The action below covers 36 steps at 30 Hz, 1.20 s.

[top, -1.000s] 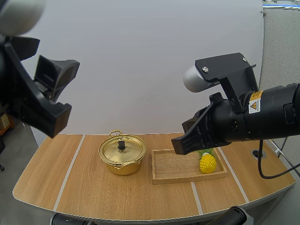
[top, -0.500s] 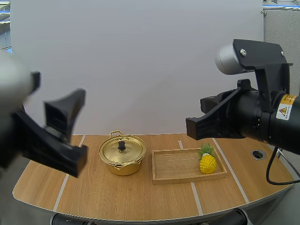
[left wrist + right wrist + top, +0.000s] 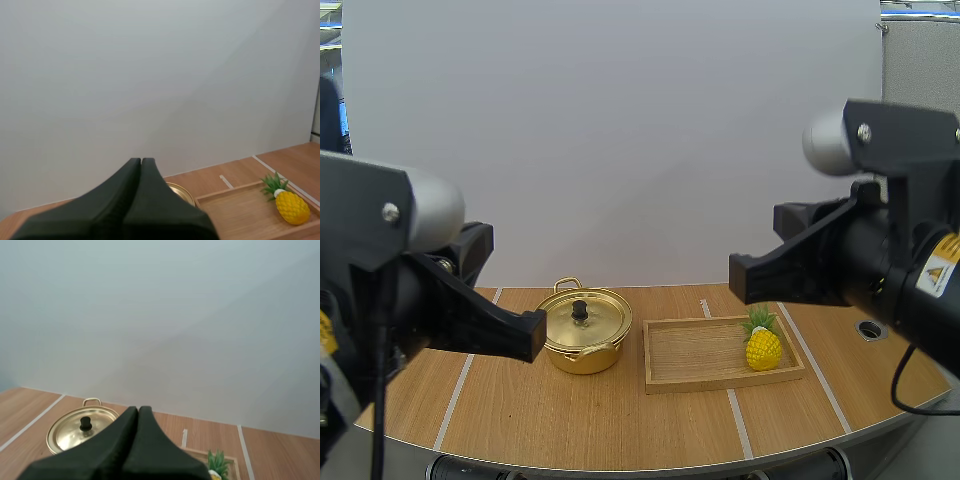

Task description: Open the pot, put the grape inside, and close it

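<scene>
A gold pot (image 3: 582,332) with its lid on and a black knob (image 3: 579,311) stands on the table's left half. A small yellow pineapple (image 3: 762,346) with green leaves lies at the right end of a wooden tray (image 3: 690,372); I see no grapes. My left gripper (image 3: 533,337) hovers high, near the camera, left of the pot, its fingers (image 3: 141,165) together as one dark wedge. My right gripper (image 3: 738,276) hangs high over the tray, its fingers (image 3: 138,412) also pressed together. Neither holds anything. The pot (image 3: 82,431) shows beyond the right fingers.
The wooden table (image 3: 570,420) has pale stripes and a rounded front edge. A small round hole (image 3: 867,328) sits at the table's far right. Bare wood lies in front of the pot and tray. The tray (image 3: 235,210) and pineapple (image 3: 291,206) lie right of the left fingers.
My left gripper went from wide open to shut and its arm swung lower. The right arm drew back to the right, uncovering the pineapple. Pot, tray and pineapple have not moved.
</scene>
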Each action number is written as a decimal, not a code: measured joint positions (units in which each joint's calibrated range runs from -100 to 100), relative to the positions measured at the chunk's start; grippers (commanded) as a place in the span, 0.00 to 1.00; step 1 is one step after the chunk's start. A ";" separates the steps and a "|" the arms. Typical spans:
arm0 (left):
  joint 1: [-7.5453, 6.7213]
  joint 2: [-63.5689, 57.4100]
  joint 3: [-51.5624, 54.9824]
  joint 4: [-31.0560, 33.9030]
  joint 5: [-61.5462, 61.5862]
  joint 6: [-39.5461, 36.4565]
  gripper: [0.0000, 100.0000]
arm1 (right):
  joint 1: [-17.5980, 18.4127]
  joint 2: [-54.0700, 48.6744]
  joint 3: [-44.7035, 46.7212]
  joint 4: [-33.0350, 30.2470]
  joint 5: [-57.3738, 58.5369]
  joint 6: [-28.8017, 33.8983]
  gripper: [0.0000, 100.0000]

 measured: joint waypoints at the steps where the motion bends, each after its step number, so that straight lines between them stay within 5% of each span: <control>1: 0.00 0.00 1.86 0.71 -2.55 -1.53 0.00 | 0.00 0.00 1.55 0.00 -2.24 0.14 0.00; 10: 0.06 0.12 11.55 12.51 -19.21 -9.13 0.00 | -1.28 0.00 5.72 0.01 -11.80 0.68 0.00; 16: 0.06 0.12 16.89 13.57 -24.03 -10.00 0.00 | -1.83 0.00 6.25 -0.20 -16.66 1.51 0.00; 18: 0.15 0.12 27.28 13.93 -38.06 -8.48 0.00 | -1.83 0.00 7.97 -0.32 -21.44 1.33 0.00; 36: 0.15 0.12 48.09 14.16 -72.74 -5.49 0.00 | -1.83 0.00 43.64 -1.06 -61.87 -0.32 0.00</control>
